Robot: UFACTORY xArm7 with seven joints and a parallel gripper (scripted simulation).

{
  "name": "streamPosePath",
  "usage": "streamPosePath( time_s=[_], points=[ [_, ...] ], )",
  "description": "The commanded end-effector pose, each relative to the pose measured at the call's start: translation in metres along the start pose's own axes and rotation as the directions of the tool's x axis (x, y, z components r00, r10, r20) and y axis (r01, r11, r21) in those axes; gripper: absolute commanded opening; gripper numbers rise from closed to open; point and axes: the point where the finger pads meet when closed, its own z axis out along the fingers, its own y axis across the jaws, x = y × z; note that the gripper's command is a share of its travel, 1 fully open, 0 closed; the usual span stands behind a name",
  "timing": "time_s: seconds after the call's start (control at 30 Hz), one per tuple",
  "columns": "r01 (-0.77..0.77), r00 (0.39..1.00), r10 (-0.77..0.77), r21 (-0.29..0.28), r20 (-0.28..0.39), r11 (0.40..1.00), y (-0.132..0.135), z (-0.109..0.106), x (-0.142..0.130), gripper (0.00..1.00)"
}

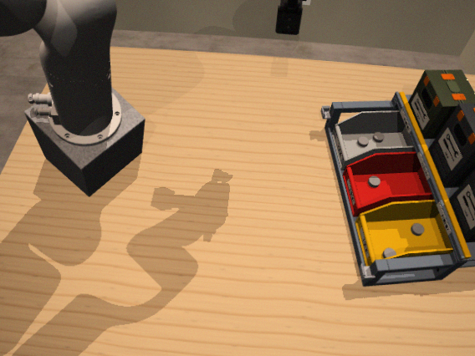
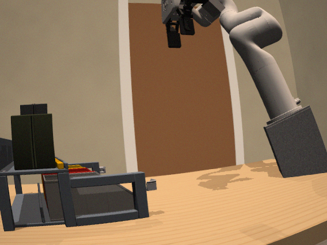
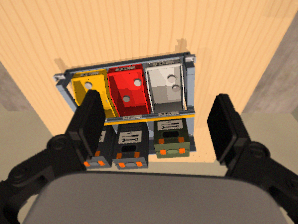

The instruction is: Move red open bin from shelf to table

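Observation:
The red open bin (image 1: pixel 389 181) (image 3: pixel 129 90) sits in the middle slot of the grey shelf (image 1: pixel 364 106) (image 2: pixel 103 179) (image 3: pixel 62 79), between a grey bin (image 1: pixel 372 134) (image 3: pixel 167 86) and a yellow bin (image 1: pixel 403 231) (image 3: pixel 93 87). In the exterior view only the red bin's top edge (image 2: pixel 76 171) shows. A grey disc part (image 1: pixel 374 180) lies in the red bin; the wrist view shows two discs in it. My gripper (image 2: pixel 181 30) (image 3: pixel 156 105) is open and empty, high above the table, well apart from the shelf. One finger (image 1: pixel 288 18) shows at the top of the top view.
Dark toolboxes (image 1: pixel 443 98) (image 2: pixel 32 141) (image 3: pixel 171 135) with orange latches stand on the shelf's upper level behind the bins. The arm's grey base block (image 1: pixel 88 142) (image 2: pixel 296 144) stands at the table's far side. The wooden table top (image 1: pixel 251 167) spreads between base and shelf.

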Motion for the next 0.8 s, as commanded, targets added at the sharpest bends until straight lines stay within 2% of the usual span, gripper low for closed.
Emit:
streamPosePath(
  time_s=[0.0,0.2,0.37,0.77],
  points=[
    [0.013,1.000,-0.013,0.021,0.000,1.000,-0.007,-0.006,0.005,1.00],
    [0.013,1.000,-0.013,0.021,0.000,1.000,-0.007,-0.006,0.005,1.00],
    [0.013,1.000,-0.013,0.021,0.000,1.000,-0.051,-0.029,0.025,1.00],
    [0.013,1.000,-0.013,0.021,0.000,1.000,-0.051,-0.029,0.025,1.00]
  ],
)
